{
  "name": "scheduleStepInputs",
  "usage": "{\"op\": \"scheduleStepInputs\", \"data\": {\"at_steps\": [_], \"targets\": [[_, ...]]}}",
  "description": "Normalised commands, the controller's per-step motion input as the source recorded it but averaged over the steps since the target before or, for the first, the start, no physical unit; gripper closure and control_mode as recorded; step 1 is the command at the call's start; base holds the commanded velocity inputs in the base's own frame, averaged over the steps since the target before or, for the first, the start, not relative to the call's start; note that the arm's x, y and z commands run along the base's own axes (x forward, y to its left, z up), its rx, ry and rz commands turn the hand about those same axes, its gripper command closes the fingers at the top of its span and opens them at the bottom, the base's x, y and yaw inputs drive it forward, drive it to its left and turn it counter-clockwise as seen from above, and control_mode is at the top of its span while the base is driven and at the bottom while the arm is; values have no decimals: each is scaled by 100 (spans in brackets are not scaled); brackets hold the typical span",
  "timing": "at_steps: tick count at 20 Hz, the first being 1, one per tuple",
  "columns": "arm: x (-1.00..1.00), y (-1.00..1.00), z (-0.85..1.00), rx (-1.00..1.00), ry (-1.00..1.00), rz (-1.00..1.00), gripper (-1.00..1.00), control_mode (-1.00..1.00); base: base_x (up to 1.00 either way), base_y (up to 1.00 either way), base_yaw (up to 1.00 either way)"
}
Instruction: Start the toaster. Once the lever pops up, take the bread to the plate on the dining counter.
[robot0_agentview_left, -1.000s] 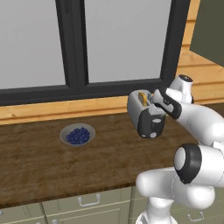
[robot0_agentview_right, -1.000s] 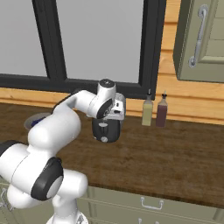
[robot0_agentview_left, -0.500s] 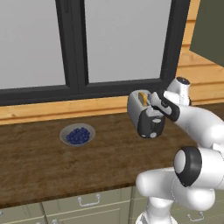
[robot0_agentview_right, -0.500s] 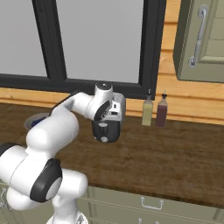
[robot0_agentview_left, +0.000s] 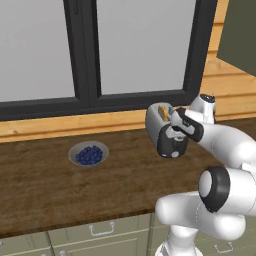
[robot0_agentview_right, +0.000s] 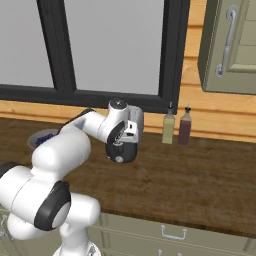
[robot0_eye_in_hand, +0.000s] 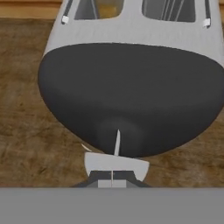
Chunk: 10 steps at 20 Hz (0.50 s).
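Note:
The silver-grey toaster (robot0_agentview_left: 156, 121) stands on the wooden worktop by the window, its dark end panel (robot0_agentview_left: 171, 145) facing me. The tan bread (robot0_agentview_left: 163, 112) sits in one slot, its top edge showing (robot0_eye_in_hand: 107, 7). My gripper (robot0_agentview_left: 173, 134) is shut and hangs right over that dark end. In the hand view the closed fingertips (robot0_eye_in_hand: 111, 183) rest against a pale lever tab (robot0_eye_in_hand: 116, 164) below the dark panel (robot0_eye_in_hand: 131, 92). From the right, my arm hides most of the toaster (robot0_agentview_right: 120, 150). The plate and the dining counter are out of view.
A grey bowl of blueberries (robot0_agentview_left: 89, 154) sits left of the toaster. Two condiment bottles (robot0_agentview_right: 169, 127) (robot0_agentview_right: 185, 126) stand against the wall to its right. A window frame runs behind, and sage-green cabinet fronts (robot0_agentview_left: 100, 235) lie below the worktop.
My hand has sunk a little down the toaster's dark end. The toaster, bowl and bottles have stayed put.

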Motion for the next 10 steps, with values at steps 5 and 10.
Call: {"op": "scheduleStepInputs", "data": {"at_steps": [5, 10], "targets": [[0, 0, -35, 0, 0, 0, 100, -100, 0, 0, 0], [0, 0, -36, 0, 0, 0, 100, -100, 0, 0, 0]]}}
